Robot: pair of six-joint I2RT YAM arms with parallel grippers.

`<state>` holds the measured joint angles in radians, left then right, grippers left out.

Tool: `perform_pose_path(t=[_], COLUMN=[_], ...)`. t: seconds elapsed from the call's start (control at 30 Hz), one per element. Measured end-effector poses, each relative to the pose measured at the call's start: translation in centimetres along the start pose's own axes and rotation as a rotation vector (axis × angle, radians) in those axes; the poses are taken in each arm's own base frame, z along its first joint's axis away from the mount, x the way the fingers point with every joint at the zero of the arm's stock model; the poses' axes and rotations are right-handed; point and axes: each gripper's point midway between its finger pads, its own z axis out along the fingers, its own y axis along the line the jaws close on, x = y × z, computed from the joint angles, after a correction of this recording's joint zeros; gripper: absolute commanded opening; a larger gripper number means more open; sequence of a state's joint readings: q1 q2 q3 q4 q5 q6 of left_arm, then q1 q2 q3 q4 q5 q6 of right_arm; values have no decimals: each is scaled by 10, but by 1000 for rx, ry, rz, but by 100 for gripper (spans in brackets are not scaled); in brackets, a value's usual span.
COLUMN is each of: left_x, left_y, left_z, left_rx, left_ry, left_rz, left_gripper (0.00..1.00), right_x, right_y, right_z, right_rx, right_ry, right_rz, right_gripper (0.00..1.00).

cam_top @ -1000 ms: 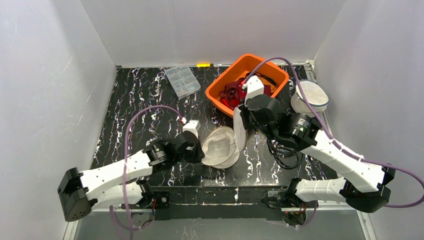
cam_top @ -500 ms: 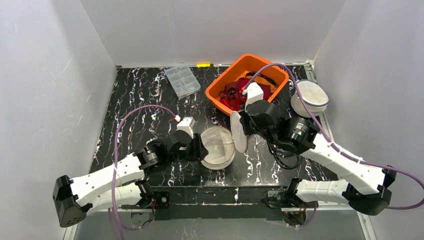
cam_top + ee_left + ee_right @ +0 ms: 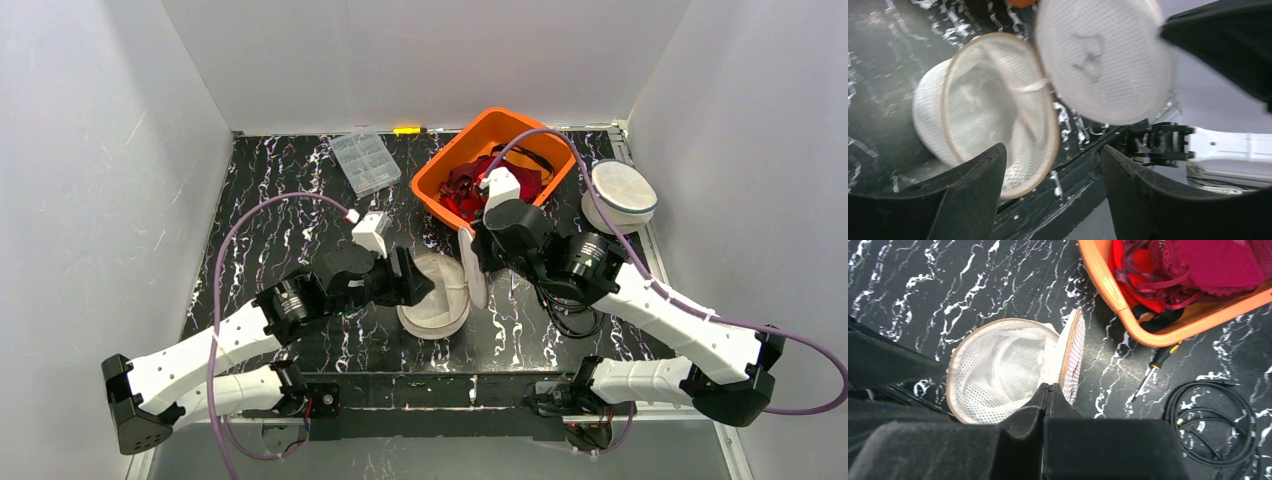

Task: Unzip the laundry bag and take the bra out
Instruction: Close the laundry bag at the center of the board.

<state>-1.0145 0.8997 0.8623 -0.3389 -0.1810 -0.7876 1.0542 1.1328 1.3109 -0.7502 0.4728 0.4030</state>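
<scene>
Right gripper pinches the lid of the laundry bag upright; left gripper, jaws spread at the bag's mouth, should enter squarely.

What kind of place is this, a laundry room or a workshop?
Probably a robot test booth: plain white walls box in a table, two arms are bolted at its edge, and a mesh bag and tub look like props.

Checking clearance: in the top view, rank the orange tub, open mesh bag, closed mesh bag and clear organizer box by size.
1. orange tub
2. open mesh bag and closed mesh bag, too alike to rank
3. clear organizer box
</scene>
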Motion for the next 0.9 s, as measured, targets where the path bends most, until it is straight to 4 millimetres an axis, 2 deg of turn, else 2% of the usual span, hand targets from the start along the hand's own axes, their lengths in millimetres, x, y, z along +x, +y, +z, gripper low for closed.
perform_pose_path(t=[0.2,0.37,0.4,0.43,0.63,0.73,0.9], left_x=[-13,-20,-20,-20,-7,-1,2], left_y=[-40,-60,-62,-63,-65,-59,-47], left_z=[9,13,13,14,26,35,48], left_rx=[147,239,251,259,242,203,135], left_ry=[-11,-39,-47,-51,-46,-37,-40], left_rz=[-12,1,4,8,63,73,69], left_gripper=[77,79,85,93,94,92,81], right_x=[-3,-10,-11,-11,-10,-6,-5], right_y=[19,30,32,33,39,40,42], right_z=[8,11,12,12,17,20,22], right_rx=[-52,-86,-90,-94,-105,-103,-109], right_ry=[1,-14,-15,-16,-13,-4,-1], right_rz=[106,192,201,213,266,281,304], right_gripper=[1,1,1,1,1,1,1])
